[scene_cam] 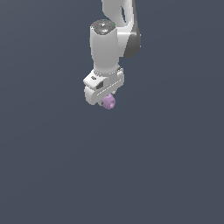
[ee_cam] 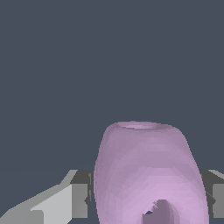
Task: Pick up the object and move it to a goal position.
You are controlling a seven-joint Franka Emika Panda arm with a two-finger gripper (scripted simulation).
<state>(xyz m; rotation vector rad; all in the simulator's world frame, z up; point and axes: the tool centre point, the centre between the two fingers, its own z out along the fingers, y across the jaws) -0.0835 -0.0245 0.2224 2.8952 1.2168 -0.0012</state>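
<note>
The object point(scene_cam: 108, 102) is a small pale pink-purple lump that pokes out just under the white hand of the arm in the exterior view. In the wrist view the object point(ee_cam: 148, 175) fills the space between the two fingers, with a dark hole showing in its near face. One grey finger point(ee_cam: 78, 199) presses on one side and the other finger point(ee_cam: 216, 197) on the opposite side. My gripper point(scene_cam: 106, 100) is shut on the object. The fingertips themselves are hidden behind the hand in the exterior view.
A plain dark blue-grey surface point(scene_cam: 166, 166) fills the background in both views. The white arm point(scene_cam: 116, 30) reaches in from the upper edge of the exterior view. No goal marker shows.
</note>
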